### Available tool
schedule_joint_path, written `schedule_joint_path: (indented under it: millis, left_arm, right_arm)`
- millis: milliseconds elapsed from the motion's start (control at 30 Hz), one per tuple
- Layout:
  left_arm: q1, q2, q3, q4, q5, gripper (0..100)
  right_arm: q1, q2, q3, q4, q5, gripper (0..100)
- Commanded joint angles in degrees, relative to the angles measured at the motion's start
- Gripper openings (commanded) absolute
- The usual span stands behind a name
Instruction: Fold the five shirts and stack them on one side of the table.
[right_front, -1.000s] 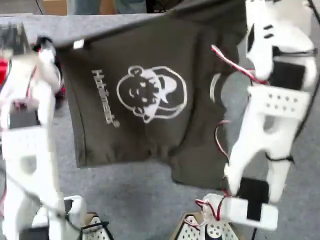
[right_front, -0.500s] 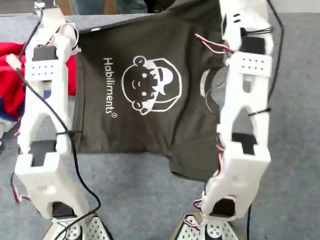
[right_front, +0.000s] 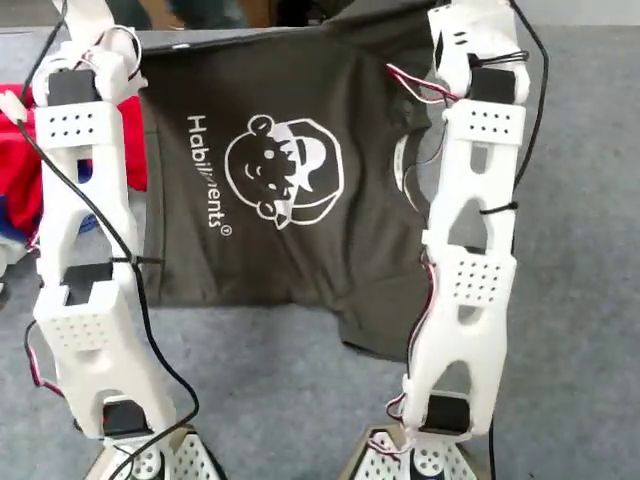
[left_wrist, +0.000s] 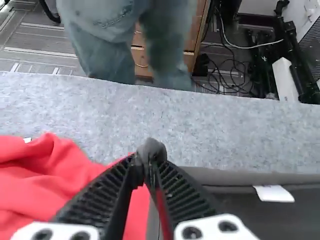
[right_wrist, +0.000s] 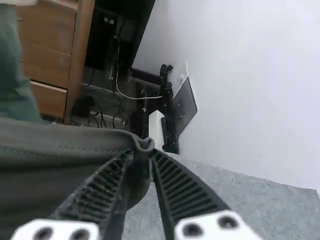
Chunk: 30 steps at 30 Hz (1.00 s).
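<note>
**Both grippers clamped on the T-shirt, now spread flat**

The left gripper (left_wrist: 149, 167) is pinched narrow on the far edge of the dark T-shirt (right_front: 250, 275). The right gripper (right_wrist: 142, 152) is closed in the same way on a fold of the same edge farther along. A second ago both arms were raised near the camera with the shirt hanging between them. They have since stretched out over the table and lowered it, and in the last half second it slid a little toward the left arm. It now lies print up, with one sleeve bunched beneath the right arm. I judge the spreading step nearly finished, with folding not yet begun.

A red shirt (left_wrist: 45, 170) lies crumpled just beside the left gripper. The grey felt table cover (right_front: 300, 400) runs underneath. Beyond the table's far edge stand a wooden cabinet (left_wrist: 194, 27), loose cables (left_wrist: 235, 45) and a white wall (right_wrist: 240, 75).
</note>
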Motion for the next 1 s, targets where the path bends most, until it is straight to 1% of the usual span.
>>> schedule_joint_path:
  millis: [0, 100, 167, 200, 300, 367, 433, 567, 667, 867, 967]
  left_arm:
    - [1.0, -0.5, -3.4, 4.0, -0.8, 3]
    - [2.2, -0.5, -3.3, 9.8, -4.0, 3]
    - [3.2, -0.5, -1.7, 14.6, -4.5, 3]
    - [3.6, -0.5, 0.0, 16.4, -4.7, 3]
    - [3.7, -1.1, 6.5, 17.7, -4.7, 3]
    - [3.6, -1.1, 11.0, 17.9, -4.7, 3]
    - [3.6, -1.2, 15.2, 17.9, -4.7, 3]
    - [3.6, -1.8, 22.1, 17.9, -4.7, 3]
    - [3.7, -6.4, 29.5, 17.2, -4.7, 3]
    - [4.1, -24.6, 50.2, 9.2, -4.7, 3]
    - [5.1, -33.5, 60.9, 6.2, -7.1, 3]
  right_arm:
    - [-0.1, 0.8, -8.9, 6.2, 0.3, 1.3]
    - [0.1, 1.8, -13.0, 14.3, 1.1, 1.3]
    - [-0.1, 1.8, -15.0, 22.2, 4.9, 1.3]
    - [-0.3, 1.8, -15.8, 26.9, 8.1, 1.3]
    - [-1.4, 1.8, -19.6, 40.1, 17.8, 1.3]
    - [-2.1, 1.8, -21.4, 48.1, 21.5, 1.3]
    - [-2.8, 1.5, -21.3, 54.0, 23.5, 1.3]
    - [-0.9, 1.6, -20.9, 54.9, 24.0, 1.3]
    - [1.1, 1.5, -19.2, 54.9, 24.3, 1.3]
    - [0.4, -4.0, -9.8, 54.9, 27.3, 1.3]
    - [-0.6, -9.3, -1.9, 54.9, 27.9, 1.3]
